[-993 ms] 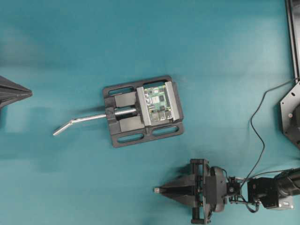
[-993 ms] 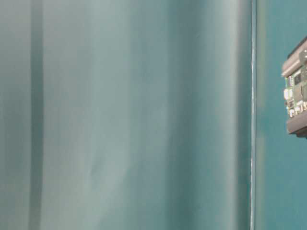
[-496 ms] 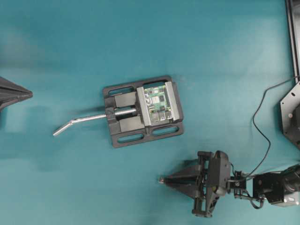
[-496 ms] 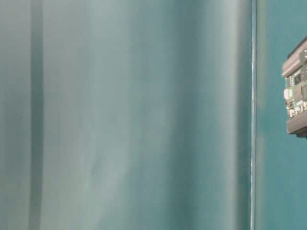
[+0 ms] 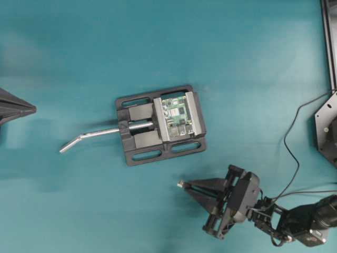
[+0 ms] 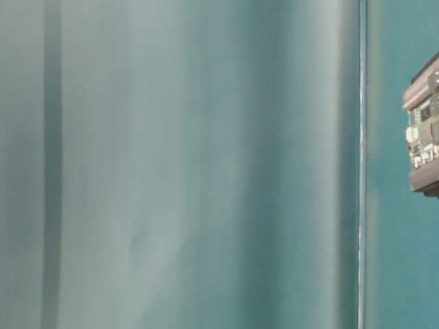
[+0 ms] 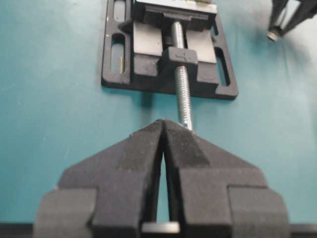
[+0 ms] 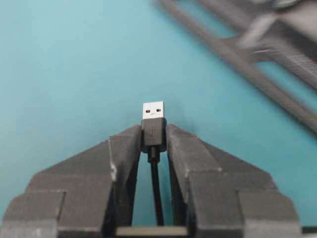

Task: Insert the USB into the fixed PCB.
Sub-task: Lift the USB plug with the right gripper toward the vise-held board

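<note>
The fixed PCB (image 5: pixel 176 116) is a green board clamped between the grey jaws of a black vise (image 5: pixel 138 155) in the middle of the table; its edge also shows as the PCB (image 6: pixel 425 133) at the table-level view's right border. My right gripper (image 5: pixel 185 185) hovers below and right of the vise, pointing left and up, shut on the USB (image 5: pixel 180 184). In the right wrist view the USB (image 8: pixel 153 119) sticks out silver-tipped past the gripper (image 8: pixel 153 135), its cable (image 8: pixel 156 193) running back between the fingers. My left gripper (image 7: pixel 162 122) is shut and empty, facing the vise (image 7: pixel 168 79).
The vise's bent silver handle (image 5: pixel 87 137) reaches left toward my left gripper (image 5: pixel 31 108). The thin black cable (image 5: pixel 287 147) loops on the right. Dark frame parts (image 5: pixel 327 126) stand along the right edge. A blurred vise edge (image 8: pixel 257 74) crosses the right wrist view.
My right gripper has swung with the USB, its tip rising toward the vise's lower right corner and the wrist turning. The left gripper and vise stay still.
</note>
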Controlling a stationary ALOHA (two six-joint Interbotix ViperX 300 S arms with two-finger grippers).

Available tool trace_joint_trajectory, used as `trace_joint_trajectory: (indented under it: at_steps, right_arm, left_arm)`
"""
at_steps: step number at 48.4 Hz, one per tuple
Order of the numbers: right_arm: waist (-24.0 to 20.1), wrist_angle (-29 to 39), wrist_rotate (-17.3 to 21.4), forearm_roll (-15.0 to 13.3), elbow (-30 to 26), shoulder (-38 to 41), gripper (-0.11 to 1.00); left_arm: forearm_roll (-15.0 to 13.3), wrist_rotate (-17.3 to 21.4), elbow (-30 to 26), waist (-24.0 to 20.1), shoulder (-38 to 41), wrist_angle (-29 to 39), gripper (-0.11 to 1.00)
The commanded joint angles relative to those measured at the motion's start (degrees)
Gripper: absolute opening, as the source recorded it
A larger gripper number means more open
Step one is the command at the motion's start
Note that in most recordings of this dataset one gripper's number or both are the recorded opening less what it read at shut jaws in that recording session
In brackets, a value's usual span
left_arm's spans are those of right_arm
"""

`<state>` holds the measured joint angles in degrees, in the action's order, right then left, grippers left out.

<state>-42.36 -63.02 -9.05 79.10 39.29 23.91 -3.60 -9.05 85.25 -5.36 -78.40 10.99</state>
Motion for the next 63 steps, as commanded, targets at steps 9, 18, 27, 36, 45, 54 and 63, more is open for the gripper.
trace_joint_trajectory:
  at_steps: [9,18,27,36,45,54,63]
  right_arm:
    - [-0.4,-5.9,-0.4,8.9,-3.0,-2.2,0.2]
    - [-0.4,-7.8,-0.4,14.4,-5.0,-2.1,0.2]
    - [-0.4,-11.7,-0.7,20.1,-6.9,-1.8,0.2]
    - [-0.1,-14.0,-0.8,21.0,-7.1,-1.6,0.2]
    - [0.2,-13.9,-0.8,21.4,-7.8,-0.1,0.2]
    - [0.4,-14.1,-1.1,23.4,-9.4,1.0,0.2]
    - [0.9,-15.9,-3.3,25.0,-10.2,1.1,0.2]
  left_arm:
    - [0.3,-0.4,-3.3,0.3,0.3,2.4,0.0]
    - [0.3,-0.4,-3.3,0.3,0.3,2.4,0.0]
    - [0.2,-0.4,-3.3,0.3,0.3,2.4,0.0]
    - [0.2,-0.4,-3.3,0.3,0.3,2.4,0.0]
    - [0.2,-0.4,-3.3,0.3,0.3,2.4,0.0]
    - [0.3,-0.4,-3.3,0.3,0.3,2.4,0.0]
    - [0.3,-0.4,-3.3,0.3,0.3,2.4,0.0]
